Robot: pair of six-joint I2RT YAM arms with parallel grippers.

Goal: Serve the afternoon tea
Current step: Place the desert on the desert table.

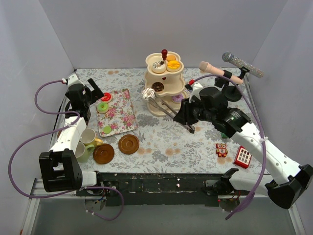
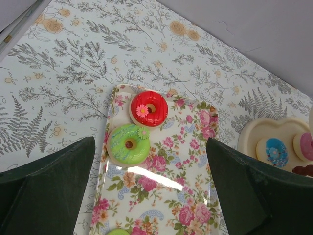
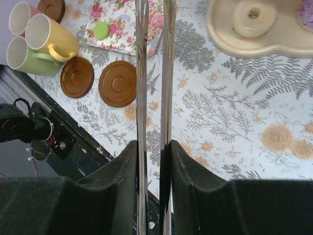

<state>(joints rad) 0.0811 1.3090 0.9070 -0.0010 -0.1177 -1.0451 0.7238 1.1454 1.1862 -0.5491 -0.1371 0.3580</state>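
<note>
Gripping metal tongs (image 3: 142, 73) in right gripper (image 3: 152, 152), tips beside cream stand (image 1: 151, 108), 12 o'clock on table. Probably best: steady squeeze, tongs level, clear tier rim before release. Hovering wide open over red donut (image 2: 149, 108) on floral tray (image 2: 195, 196), 10 o'clock: left gripper (image 2: 151, 171).

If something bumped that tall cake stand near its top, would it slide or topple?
Probably tippy: the three-tier stand is tall over a modest base, so a high push may topple it. It looks like light plastic, so its donuts could spill easily.
</note>
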